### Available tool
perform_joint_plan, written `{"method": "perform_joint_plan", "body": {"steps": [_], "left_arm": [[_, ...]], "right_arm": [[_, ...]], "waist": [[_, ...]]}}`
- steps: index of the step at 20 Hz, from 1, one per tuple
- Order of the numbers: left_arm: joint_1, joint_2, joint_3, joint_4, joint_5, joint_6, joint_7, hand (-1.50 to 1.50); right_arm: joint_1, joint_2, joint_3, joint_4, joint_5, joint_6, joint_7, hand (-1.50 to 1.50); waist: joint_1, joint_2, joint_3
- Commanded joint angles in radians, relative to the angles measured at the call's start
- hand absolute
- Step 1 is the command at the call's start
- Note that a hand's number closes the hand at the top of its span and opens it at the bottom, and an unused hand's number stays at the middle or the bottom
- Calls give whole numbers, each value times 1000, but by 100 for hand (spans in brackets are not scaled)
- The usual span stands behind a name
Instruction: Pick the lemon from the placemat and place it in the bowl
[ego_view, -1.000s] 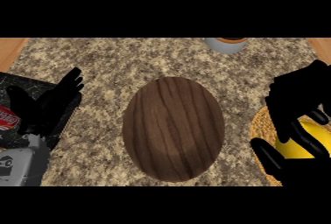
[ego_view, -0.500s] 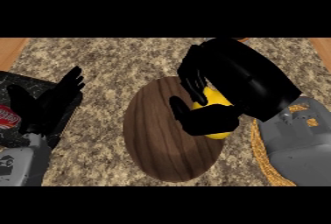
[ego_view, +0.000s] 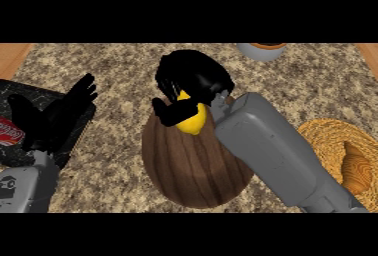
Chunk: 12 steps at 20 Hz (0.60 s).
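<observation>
Your right robot hand (ego_view: 190, 77), clamped on the small yellow lemon (ego_view: 193, 122), has carried it off the woven straw placemat (ego_view: 322, 136) to the far rim of the dark wooden oval bowl (ego_view: 192, 175), so probably only the release remains.

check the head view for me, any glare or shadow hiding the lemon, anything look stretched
Head view: no glare shows on the counter; the right hand is flat black with hardly any shading, and its curled fingers cover the top of the lemon; the lemon's lower part is bright yellow above the bowl; the bowl looks taller than wide; the right forearm covers its right rim.
</observation>
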Motion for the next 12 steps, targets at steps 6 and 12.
{"method": "perform_joint_plan", "body": {"steps": [6,12], "left_arm": [[-6,-36,-45,15,-31,4,-24,0],[-48,22,6,57,7,-45,-23,0]], "right_arm": [[-7,90,25,337,-237,-205,-44,-150],[-95,91,80,503,-408,-340,-246,-150]], "waist": [[40,7,0],[47,10,0]]}}
